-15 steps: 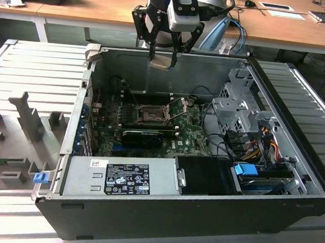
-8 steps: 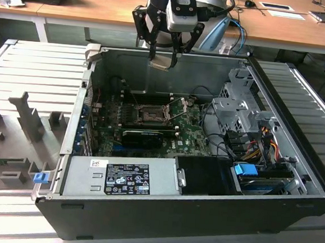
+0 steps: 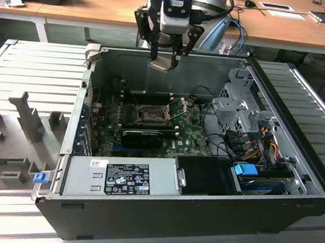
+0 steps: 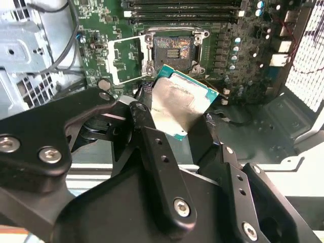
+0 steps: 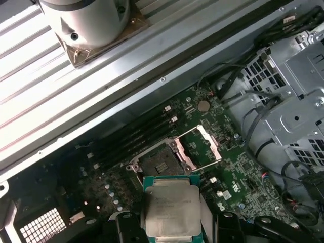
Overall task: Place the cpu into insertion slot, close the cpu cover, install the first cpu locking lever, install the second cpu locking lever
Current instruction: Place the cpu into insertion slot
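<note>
Cpu (image 3: 162, 64), a small flat square chip with a pale beige-silver metal top and a green edge, hangs at about twelve o'clock in the exterior view. It is pinched by two opposite edges between the black fingers of the gripper (image 3: 166, 57), near the far wall of the open black computer case (image 3: 143, 221). The chip is slightly tilted and touches nothing else.

Reading that view from nine o'clock across, a grey moulded tray (image 3: 21, 127) lies outside the case. Inside, the green motherboard (image 3: 193, 129) carries the insertion slot (image 3: 150, 114), a square black socket with a silvery rim. The slot lies at roughly six o'clock from the chip and well apart from it, with its dark centre bare. On the socket's three o'clock side the cpu cover (image 5: 210, 143), a thin silvery frame plate with a square window, stands open, tipped off the socket. Further toward three o'clock sits a grey perforated metal drive cage (image 3: 237, 102).
</note>
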Available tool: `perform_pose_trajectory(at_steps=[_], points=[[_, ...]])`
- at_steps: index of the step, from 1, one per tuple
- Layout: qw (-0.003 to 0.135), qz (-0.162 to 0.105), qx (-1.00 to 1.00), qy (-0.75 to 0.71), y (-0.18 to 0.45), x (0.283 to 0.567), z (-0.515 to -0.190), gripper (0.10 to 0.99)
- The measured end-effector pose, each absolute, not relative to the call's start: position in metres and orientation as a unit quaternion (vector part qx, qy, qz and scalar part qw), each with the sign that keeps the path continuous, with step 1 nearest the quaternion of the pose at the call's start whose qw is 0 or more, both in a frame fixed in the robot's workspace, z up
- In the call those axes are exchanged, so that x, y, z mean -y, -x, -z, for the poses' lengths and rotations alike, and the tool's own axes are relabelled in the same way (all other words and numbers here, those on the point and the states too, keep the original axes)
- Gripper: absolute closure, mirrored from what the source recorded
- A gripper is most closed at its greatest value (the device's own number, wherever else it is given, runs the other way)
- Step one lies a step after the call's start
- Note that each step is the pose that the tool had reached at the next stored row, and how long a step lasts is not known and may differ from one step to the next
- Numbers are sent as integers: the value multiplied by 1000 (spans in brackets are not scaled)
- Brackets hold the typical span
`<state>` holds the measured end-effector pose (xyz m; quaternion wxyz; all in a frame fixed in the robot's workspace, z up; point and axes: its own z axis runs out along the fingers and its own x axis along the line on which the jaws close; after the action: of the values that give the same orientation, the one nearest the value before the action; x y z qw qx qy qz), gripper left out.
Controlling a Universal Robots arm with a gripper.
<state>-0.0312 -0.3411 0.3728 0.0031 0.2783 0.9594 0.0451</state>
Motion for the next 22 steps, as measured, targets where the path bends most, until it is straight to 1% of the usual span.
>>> perform_pose_trajectory(at_steps=[11, 18, 22], points=[[8, -44, -922, -384, 31, 341, -361, 557], [4, -42, -914, -403, 31, 341, -347, 557], [4, -41, -896, -443, 31, 341, -340, 557]])
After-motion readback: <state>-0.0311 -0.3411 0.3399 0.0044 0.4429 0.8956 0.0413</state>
